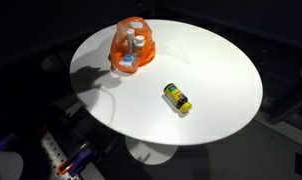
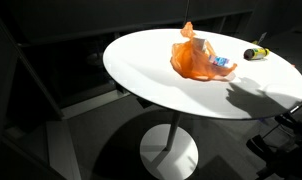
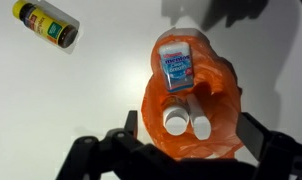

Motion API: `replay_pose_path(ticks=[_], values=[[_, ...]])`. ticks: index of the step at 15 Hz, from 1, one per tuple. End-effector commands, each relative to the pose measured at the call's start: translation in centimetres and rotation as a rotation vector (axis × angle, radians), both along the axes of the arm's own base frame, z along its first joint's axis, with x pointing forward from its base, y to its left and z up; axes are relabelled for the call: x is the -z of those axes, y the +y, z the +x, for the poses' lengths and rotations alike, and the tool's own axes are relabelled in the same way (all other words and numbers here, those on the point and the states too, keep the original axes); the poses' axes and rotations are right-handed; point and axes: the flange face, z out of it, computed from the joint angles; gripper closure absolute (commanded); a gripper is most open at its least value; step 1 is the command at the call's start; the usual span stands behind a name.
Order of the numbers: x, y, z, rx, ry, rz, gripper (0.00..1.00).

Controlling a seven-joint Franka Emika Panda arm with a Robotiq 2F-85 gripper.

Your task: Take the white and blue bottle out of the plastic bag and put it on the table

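Note:
An orange plastic bag (image 3: 216, 85) lies on the round white table (image 3: 71, 100). It also shows in both exterior views (image 1: 122, 45) (image 2: 187, 62). A white and blue bottle (image 3: 178, 66) sticks out of the bag's mouth, label up. Two white-capped bottles (image 3: 176, 118) lie beside each other inside the bag. My gripper (image 3: 191, 135) is open above the bag, with one finger on each side of the bag's near end. It holds nothing. The arm is out of view in both exterior views; only its shadow falls on the table.
A small yellow and black bottle (image 3: 47, 23) lies on its side on the table, apart from the bag; it shows in both exterior views (image 1: 178, 99) (image 2: 255, 53). The table edge curves close behind the bag (image 1: 101, 35). Dark floor surrounds the table.

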Motion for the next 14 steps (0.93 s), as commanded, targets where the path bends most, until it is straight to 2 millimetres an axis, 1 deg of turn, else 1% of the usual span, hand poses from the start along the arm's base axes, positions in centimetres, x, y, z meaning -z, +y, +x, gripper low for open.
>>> replay_pose_path(ticks=[1, 3, 7, 11, 14], values=[[1.2, 0.5, 0.8, -0.043, -0.009, 0.004, 0.0], [2.3, 1.0, 1.6, -0.064, -0.011, 0.004, 0.0], [5.2, 2.1, 3.1, -0.114, -0.005, 0.006, 0.0], [8.0, 3.4, 4.2, -0.155, 0.015, 0.008, 0.0], [10.0, 3.9, 5.0, -0.174, 0.036, 0.013, 0.0]])
